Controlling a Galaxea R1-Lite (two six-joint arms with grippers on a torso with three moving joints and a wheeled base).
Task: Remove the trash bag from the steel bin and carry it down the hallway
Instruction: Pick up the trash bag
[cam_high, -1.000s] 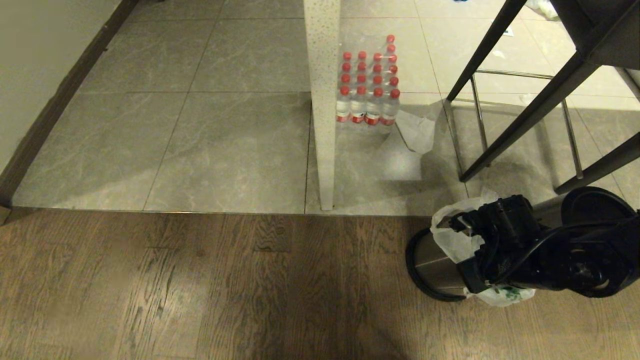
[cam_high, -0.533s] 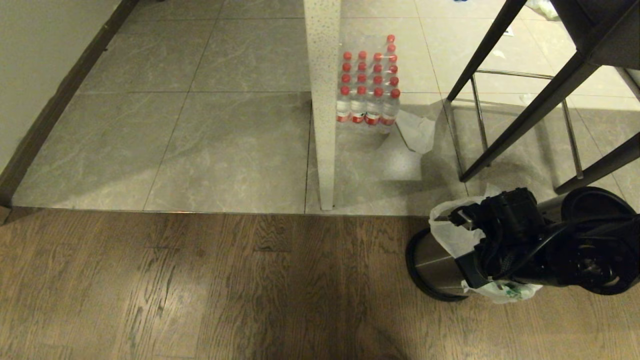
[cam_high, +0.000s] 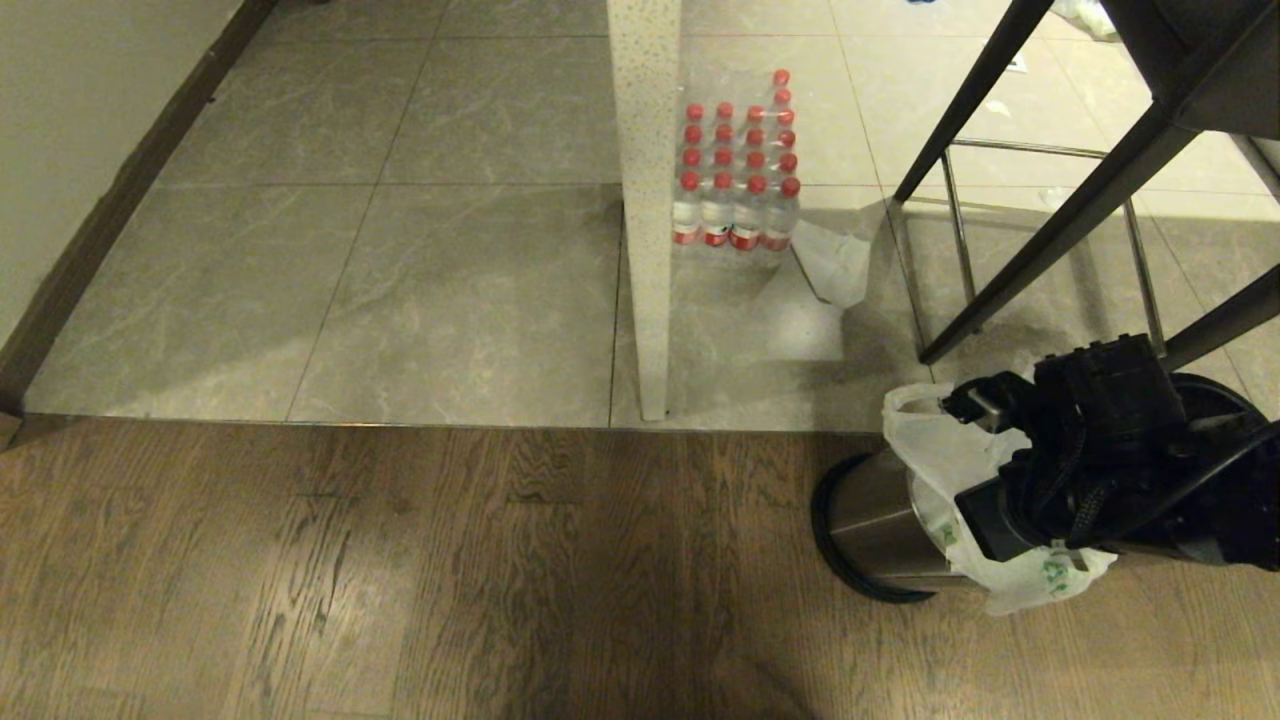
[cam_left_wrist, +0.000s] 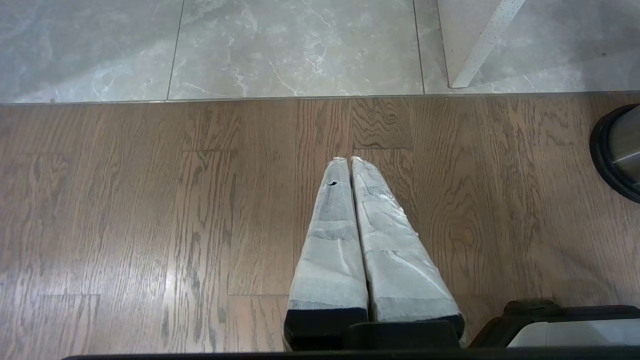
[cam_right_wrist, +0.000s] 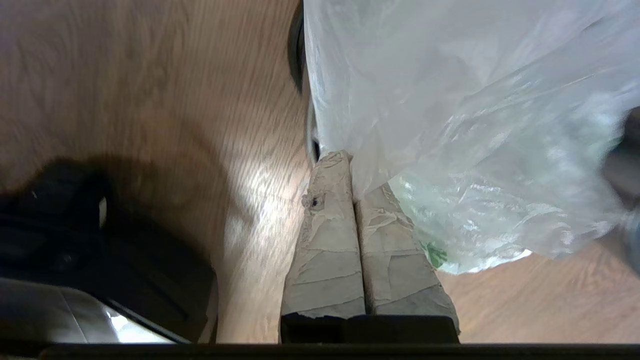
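steel bin (cam_high: 875, 520) on wood floor (cam_high: 400, 580), bottle pack (cam_high: 738, 165) behind on tiles, pillar (cam_high: 645, 200) left of pack

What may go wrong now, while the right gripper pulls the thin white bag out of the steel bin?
1. The right gripper is shut on only a thin fold of the translucent white plastic trash bag; it may slip or tear.
2. The bag drapes over the brushed-steel bin, which may tip.
3. The dark chair legs stand close by.

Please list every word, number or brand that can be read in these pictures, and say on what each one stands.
No text can be read.
Green print on the trash bag: too small and crumpled to read.
Red labels on the pack of water bottles: too small to read.
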